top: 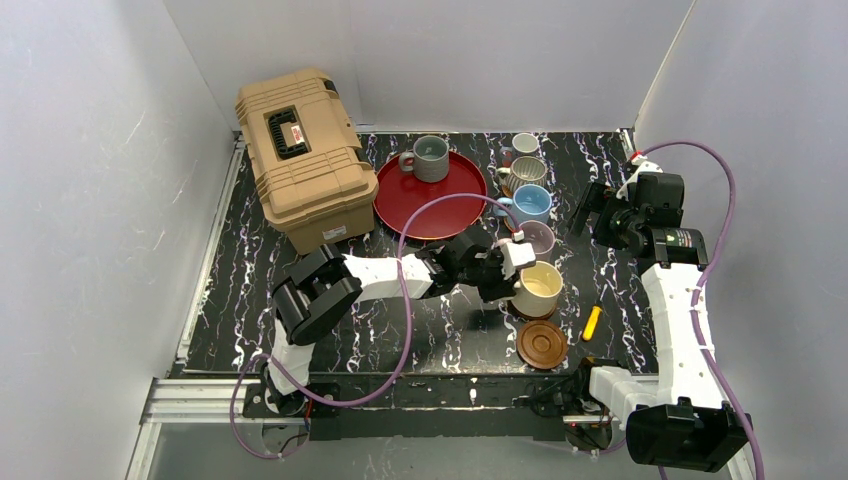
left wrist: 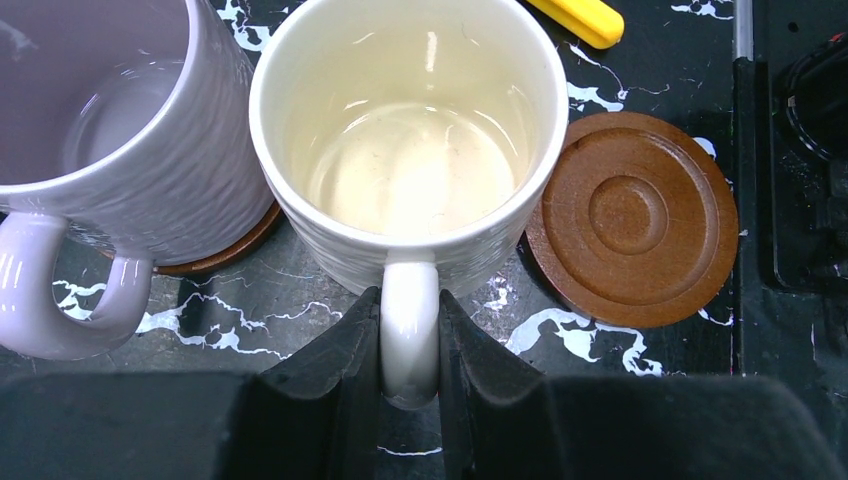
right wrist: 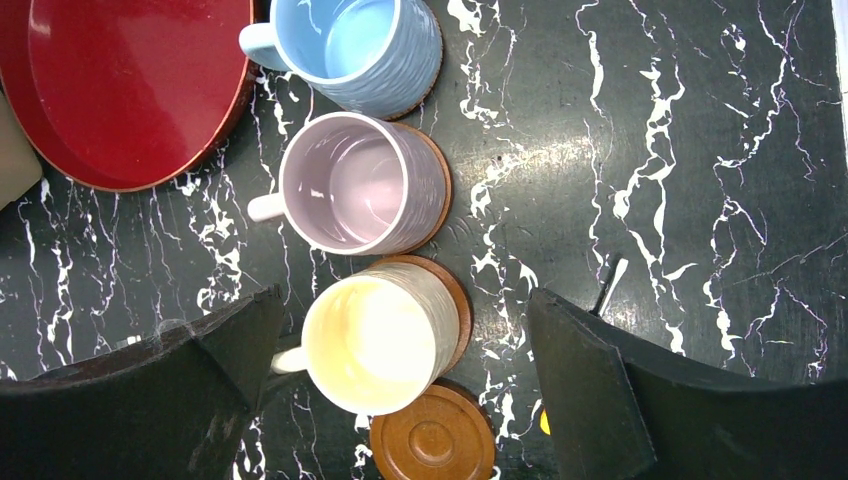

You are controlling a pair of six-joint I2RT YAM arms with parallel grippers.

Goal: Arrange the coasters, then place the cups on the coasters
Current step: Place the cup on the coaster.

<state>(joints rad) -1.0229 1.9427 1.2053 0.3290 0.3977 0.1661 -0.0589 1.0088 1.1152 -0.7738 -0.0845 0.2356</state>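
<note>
A bare brown coaster [top: 542, 343] lies by the tabletop's near edge. Just behind it, the cream-yellow cup [top: 540, 285] sits over a second coaster [right wrist: 455, 300]. The left tool [left wrist: 408, 345] is narrow and pinches the cup's handle [left wrist: 408, 290]. The cup looks hard, smooth and easy to break, so the handle seems the best hold. Farther back, by the right edge, the right tool [right wrist: 405, 305] is wide and holds nothing. By the far edge, a grey-green cup [top: 431, 158] stands on the red tray [top: 400, 195].
</note>
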